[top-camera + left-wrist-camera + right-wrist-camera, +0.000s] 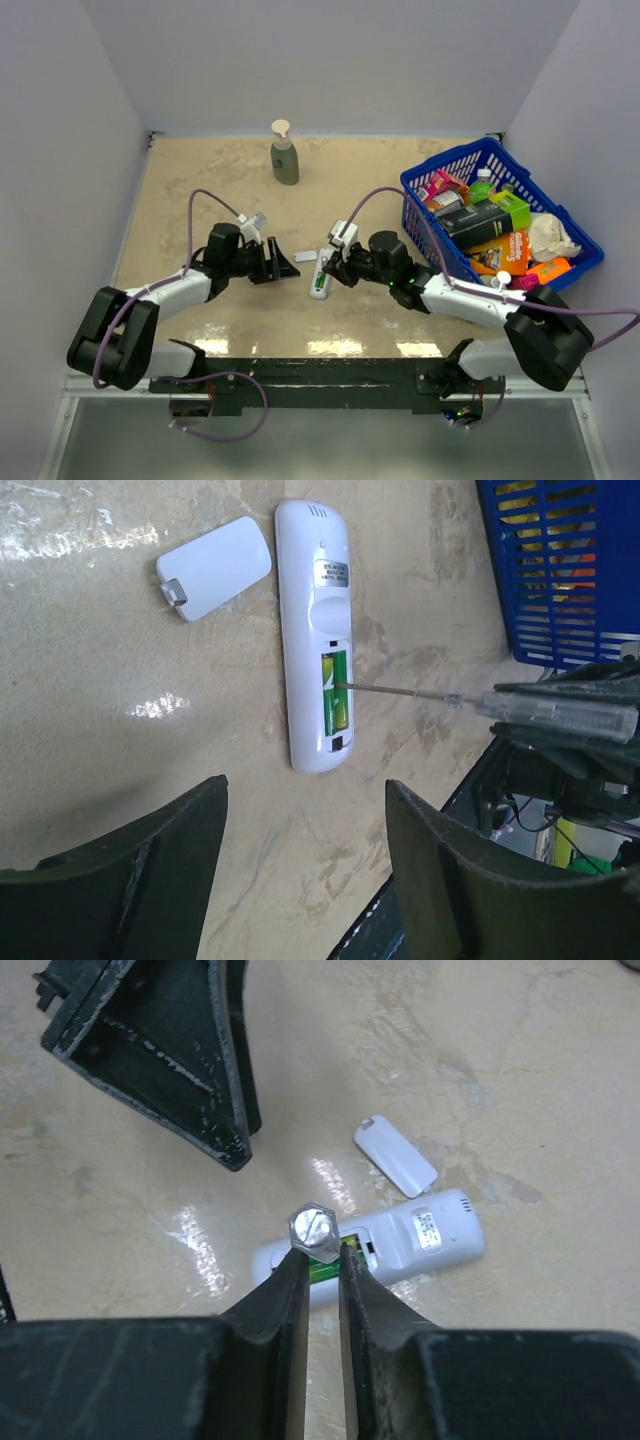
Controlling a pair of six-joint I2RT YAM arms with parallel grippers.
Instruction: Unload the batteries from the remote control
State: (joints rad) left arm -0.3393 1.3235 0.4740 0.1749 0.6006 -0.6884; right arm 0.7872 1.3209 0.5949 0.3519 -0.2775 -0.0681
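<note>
Left jaws: released, spread wide with nothing between them, hanging just left of the remote control (300, 630).
Right jaws: clenched on the handle of a pry tool (560, 710). Its thin grey shaft reaches across to the remote, and the tip sits in the battery recess against the green.
Remote control: flat on the counter (200, 180) between the two arms, back side up, recess uncovered.
Batteries (333, 690): seated in the recess near one end of the remote. None lies out on the counter.
Cover (215, 567): off, lying flat just beside the remote's other end.
Done: the cover is removed, the recess is exposed and the tool tip is placed at the cells.
Left to do: by my reading, the unloading itself, since every battery has yet to be levered out and set down.
Count, task things: one remote. The green shows as two strips side by side, so probably two batteries, though the shaft crosses them.
Count, other things: one cover, one pry tool, one blue basket (415, 215) packed with groceries at the right, and one pump bottle (285, 155) at the far edge.
</note>
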